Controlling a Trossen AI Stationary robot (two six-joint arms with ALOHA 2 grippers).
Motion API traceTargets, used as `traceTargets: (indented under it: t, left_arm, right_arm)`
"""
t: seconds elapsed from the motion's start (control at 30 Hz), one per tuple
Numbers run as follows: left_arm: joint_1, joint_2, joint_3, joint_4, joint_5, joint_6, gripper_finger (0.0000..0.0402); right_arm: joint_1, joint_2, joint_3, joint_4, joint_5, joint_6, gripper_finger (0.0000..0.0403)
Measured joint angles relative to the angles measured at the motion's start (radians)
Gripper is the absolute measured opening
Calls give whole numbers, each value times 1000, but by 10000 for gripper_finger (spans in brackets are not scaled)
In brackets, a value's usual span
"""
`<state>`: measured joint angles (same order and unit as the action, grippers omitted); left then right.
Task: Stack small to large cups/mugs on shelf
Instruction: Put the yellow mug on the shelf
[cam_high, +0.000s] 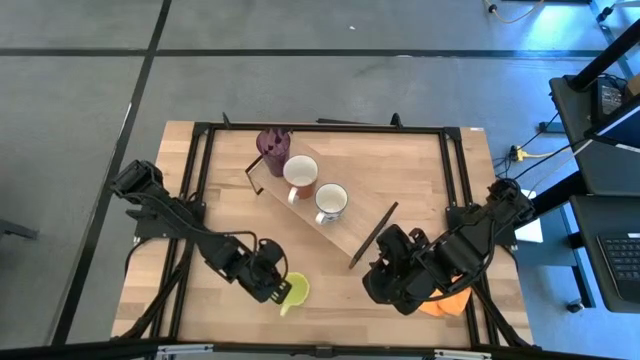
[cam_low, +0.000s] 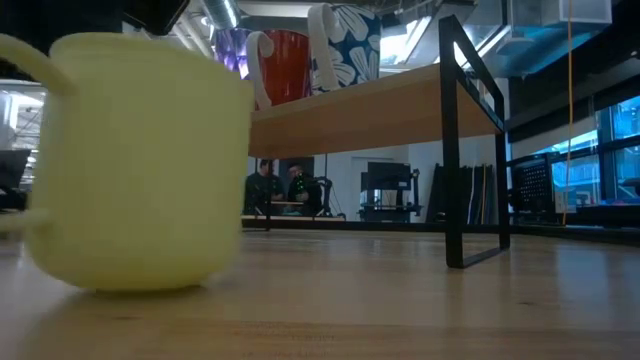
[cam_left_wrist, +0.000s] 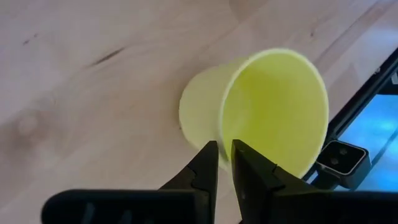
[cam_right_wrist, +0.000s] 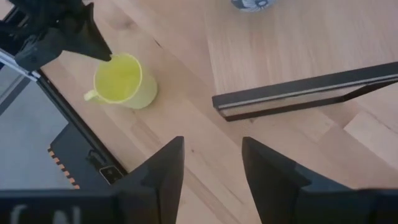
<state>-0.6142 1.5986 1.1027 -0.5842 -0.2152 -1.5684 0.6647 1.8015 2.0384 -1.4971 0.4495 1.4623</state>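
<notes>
Nearly closed, the left gripper (cam_left_wrist: 224, 163) pinched the rim of the yellow-green mug (cam_high: 294, 291), which we saw standing on the table (cam_high: 220, 215) near its front edge. We counted three vessels on the shelf (cam_high: 352, 225): purple tumbler (cam_high: 272, 148), brownish mug (cam_high: 300, 175) and white-grey mug (cam_high: 330, 202). We read no writing, and the right gripper (cam_right_wrist: 211, 163) hovered open past the shelf's end.

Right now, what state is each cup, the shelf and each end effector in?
Yellow mug: upright on the table, off the shelf.
Purple tumbler, red mug, patterned mug: upright in a row on the shelf.
Left end effector: nearly shut at the yellow mug's rim.
Right end effector: open, empty.
</notes>
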Motion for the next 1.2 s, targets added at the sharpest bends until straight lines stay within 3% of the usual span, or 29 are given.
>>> traceTargets:
  t: [0.57,0.77,0.93,1.2]
  left_arm:
    - [1,8,0,129,-19,83,39]
    - [-26,-30,0,-67,-82,35,39]
    - [-68,-108,0,-272,-161,0,39]
    - [-138,-282,0,-474,-246,64,39]
  right_arm:
    - [35,0,0,8,0,26,164]
    - [74,0,0,78,0,80,164]
    - [132,13,0,151,1,244,160]
    - [174,190,0,520,95,505,110]
